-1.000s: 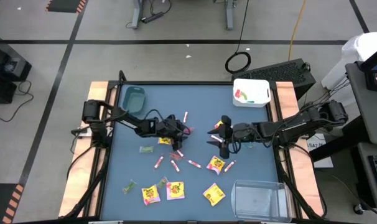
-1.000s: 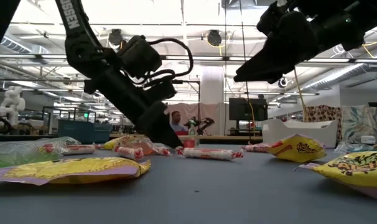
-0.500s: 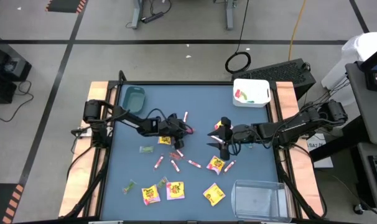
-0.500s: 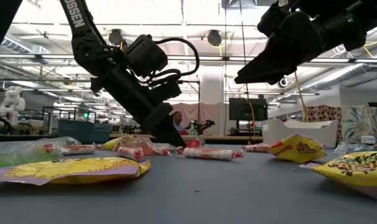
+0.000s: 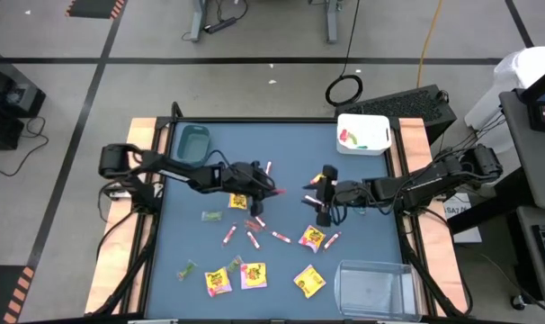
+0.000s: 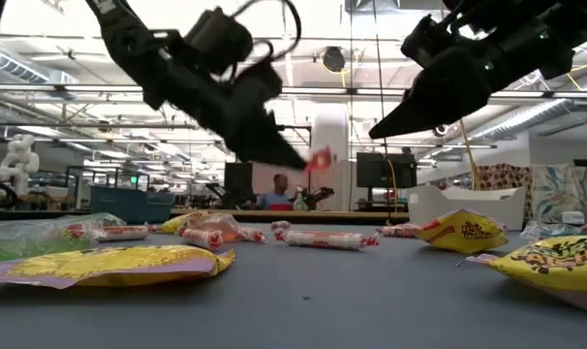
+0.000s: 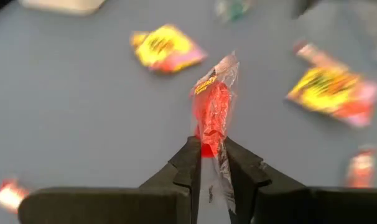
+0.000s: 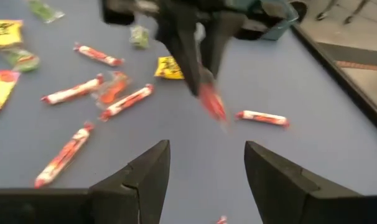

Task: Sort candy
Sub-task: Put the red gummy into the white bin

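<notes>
Low view: left pincer (image 6: 303, 163) has just lifted off the bench (image 6: 352, 291), pinching a red wrapped candy (image 6: 319, 159); handing it to the right pincer looks next.

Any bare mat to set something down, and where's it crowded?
Free: the strip between teal bin and white bin, and the left edge below the teal bin. Crowded: the centre around both grippers, and the front row of yellow packets beside the clear bin.

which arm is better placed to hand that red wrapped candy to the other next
Left. Its pincer is already shut on the red clear-wrapped candy, lifted off the blue table. The right pincer hangs open and empty near the table's middle.
</notes>
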Tool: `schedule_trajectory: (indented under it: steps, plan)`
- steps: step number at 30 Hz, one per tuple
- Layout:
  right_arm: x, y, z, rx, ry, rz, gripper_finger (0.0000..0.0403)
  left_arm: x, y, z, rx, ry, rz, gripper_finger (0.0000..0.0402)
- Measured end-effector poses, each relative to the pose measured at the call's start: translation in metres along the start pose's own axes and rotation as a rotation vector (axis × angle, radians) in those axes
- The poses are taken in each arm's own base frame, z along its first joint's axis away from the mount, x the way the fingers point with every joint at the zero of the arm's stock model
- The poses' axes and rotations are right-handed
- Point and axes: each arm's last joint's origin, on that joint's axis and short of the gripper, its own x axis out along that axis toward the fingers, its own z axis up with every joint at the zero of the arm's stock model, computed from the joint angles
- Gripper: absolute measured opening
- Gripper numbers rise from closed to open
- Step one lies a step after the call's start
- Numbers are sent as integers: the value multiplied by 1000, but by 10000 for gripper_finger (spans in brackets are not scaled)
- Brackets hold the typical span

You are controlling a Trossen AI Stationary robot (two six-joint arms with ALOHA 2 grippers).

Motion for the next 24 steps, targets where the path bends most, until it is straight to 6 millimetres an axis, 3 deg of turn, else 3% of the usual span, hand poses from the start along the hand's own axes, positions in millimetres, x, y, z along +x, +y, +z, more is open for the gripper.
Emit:
schedule_trajectory:
  steps: [8, 24]
  plan:
    - [5, -2, 4, 22, -55, -25, 216, -12, -3, 13, 19, -44, -60, 56]
    - [47, 7, -2, -46, -148, 34, 221, -13, -6, 12, -11, -36, -158, 56]
